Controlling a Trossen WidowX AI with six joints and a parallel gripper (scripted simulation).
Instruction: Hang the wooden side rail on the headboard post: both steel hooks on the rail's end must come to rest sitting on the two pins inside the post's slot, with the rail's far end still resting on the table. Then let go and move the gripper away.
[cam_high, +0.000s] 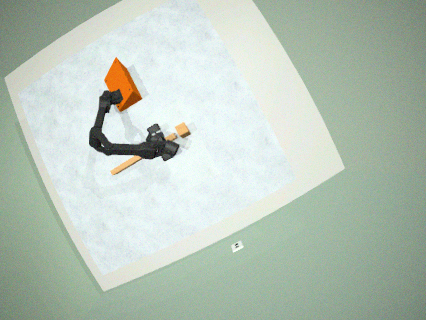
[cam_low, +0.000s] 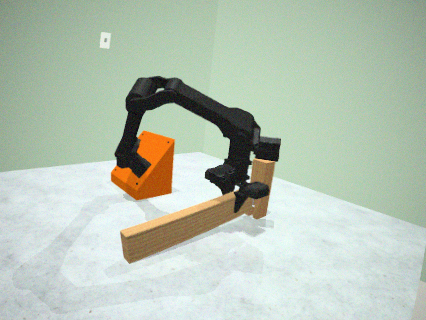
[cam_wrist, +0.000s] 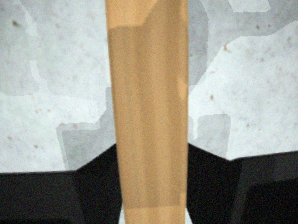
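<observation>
The wooden side rail (cam_high: 126, 165) (cam_low: 180, 224) (cam_wrist: 150, 100) slants across the table. One end is close to the upright headboard post (cam_high: 182, 129) (cam_low: 262, 177); the other points away from it. My gripper (cam_high: 162, 140) (cam_low: 232, 198) (cam_wrist: 147, 142) is shut on the rail near its post-side end, with one finger on each side. In the top view no separate part shows between the rail's end and the post. The hooks, the slot and the pins cannot be made out. I cannot tell whether the hooks touch the pins, or whether the rail's far end touches the table.
An orange wedge-shaped block (cam_high: 122, 85) (cam_low: 156, 165) stands beside the arm's base, well away from the rail. The arm arches over from there to the rail, and its wrist is close beside the post. The table (cam_high: 210, 180) (cam_low: 320, 260) lies under everything.
</observation>
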